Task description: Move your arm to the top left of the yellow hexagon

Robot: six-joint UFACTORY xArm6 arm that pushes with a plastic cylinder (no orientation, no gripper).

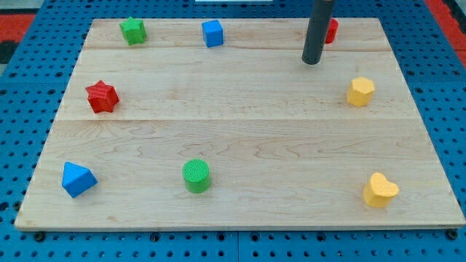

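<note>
My tip [312, 62], the lower end of a plain dark rod tool with no jaws to open or close, sits on the counter [240, 145] near the view's top right. The yellow hexagon [360, 92] lies just below and to the view's right of it, apart from it, close to the counter's right edge. A red block [331, 30], partly hidden behind the rod, is just above the tip. The yellow heart [380, 190] rests at the bottom right. Along the top sit a blue cube [212, 33] and a green star [133, 30]. A red star [102, 97] is at the left, a blue triangle [77, 179] at the bottom left, and a green cylinder [196, 176] beside it.
</note>
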